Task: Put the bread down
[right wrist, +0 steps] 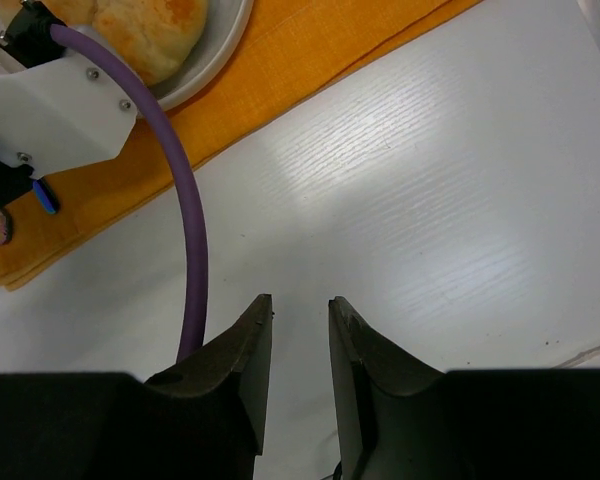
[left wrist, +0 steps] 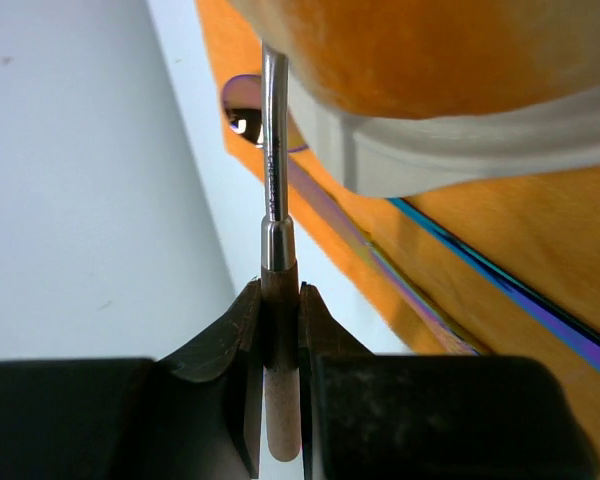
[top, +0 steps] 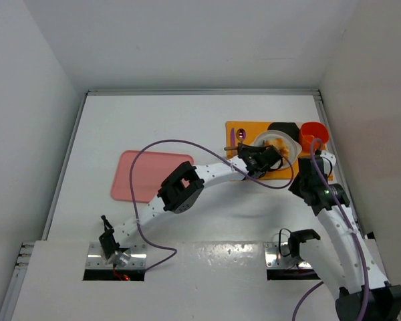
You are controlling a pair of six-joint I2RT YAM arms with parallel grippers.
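the bread (right wrist: 150, 30) sits in a white bowl (right wrist: 220, 50) on an orange mat (right wrist: 310, 70). the left gripper (left wrist: 280, 300) is clenched on a wooden-handled metal utensil (left wrist: 272, 180) that reaches the bowl's edge. the right gripper (right wrist: 300, 315) hangs empty over the white table (right wrist: 460, 220), jaws slightly apart.

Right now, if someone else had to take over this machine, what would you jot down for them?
Left gripper: shut on a wooden-handled utensil whose metal end reaches the bread.
Right gripper: slightly open, empty, above the table beside the orange mat.
Bread: lying in the white plate on the mat.
Done: the bread looks placed.
Left: probably draw the utensil away and set it down. I cannot tell whether it is stuck in the bread.
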